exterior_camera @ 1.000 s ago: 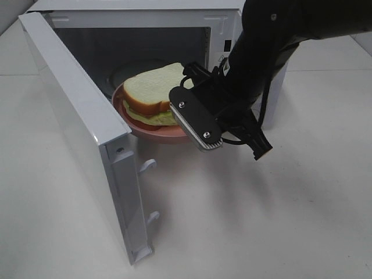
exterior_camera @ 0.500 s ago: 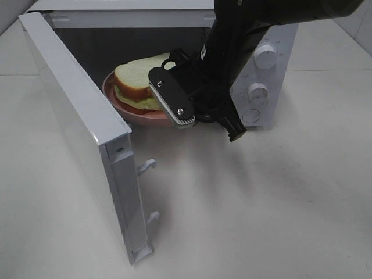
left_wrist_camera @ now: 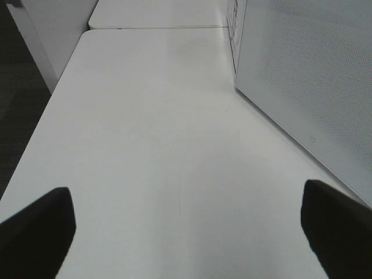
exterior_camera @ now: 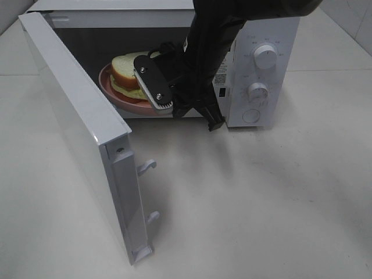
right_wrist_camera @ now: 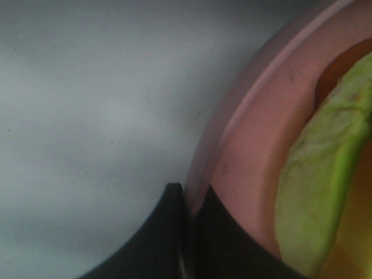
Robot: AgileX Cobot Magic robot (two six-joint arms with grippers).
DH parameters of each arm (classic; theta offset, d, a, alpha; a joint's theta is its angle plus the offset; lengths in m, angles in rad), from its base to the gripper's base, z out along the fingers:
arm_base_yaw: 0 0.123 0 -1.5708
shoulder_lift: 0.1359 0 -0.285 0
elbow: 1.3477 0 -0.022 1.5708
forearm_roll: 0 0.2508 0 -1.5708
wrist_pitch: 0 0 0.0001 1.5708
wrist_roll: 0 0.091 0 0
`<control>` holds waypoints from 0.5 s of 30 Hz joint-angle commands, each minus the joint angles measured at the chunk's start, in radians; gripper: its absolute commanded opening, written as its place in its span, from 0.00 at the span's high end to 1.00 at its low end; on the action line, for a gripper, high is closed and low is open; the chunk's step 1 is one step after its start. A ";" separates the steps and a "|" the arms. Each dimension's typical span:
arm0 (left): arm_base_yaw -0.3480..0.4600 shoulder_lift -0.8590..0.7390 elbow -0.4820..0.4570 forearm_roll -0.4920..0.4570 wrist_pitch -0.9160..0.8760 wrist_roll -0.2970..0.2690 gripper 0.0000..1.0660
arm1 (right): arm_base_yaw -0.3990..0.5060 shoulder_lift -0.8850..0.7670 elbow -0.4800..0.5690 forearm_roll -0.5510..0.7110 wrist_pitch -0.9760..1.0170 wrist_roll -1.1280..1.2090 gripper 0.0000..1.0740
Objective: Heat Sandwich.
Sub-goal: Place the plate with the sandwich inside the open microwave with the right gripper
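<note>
Our right pincer (right_wrist_camera: 187, 232) pinches the near-right rim of the pink plate (exterior_camera: 119, 100). The sandwich (exterior_camera: 127, 68) sits on it at the mouth of the open microwave (exterior_camera: 261, 64). Soft, light bread would likely squash, so the stiff plate is our hold. Our left pincer (left_wrist_camera: 186, 232) stands spread over the worktop (left_wrist_camera: 151, 145).

Plain white table (exterior_camera: 279, 209) is taking up pretty much everything here, with soft even light spreading over it and faint shadows lying across it. In the left wrist view a dark floor (left_wrist_camera: 17, 104) is showing along its edge, and a second white table (left_wrist_camera: 157, 14) is sitting just beyond, a thin seam running between them.
</note>
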 commanded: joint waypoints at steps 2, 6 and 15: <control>0.003 -0.027 0.002 -0.006 -0.007 -0.002 0.03 | 0.004 0.030 -0.063 -0.013 0.006 0.038 1.00; 0.003 -0.027 0.002 -0.006 -0.007 -0.002 0.03 | 0.004 0.059 -0.106 -0.031 0.014 0.066 1.00; 0.003 -0.027 0.002 -0.006 -0.007 -0.002 0.03 | 0.004 0.133 -0.214 -0.032 0.033 0.102 1.00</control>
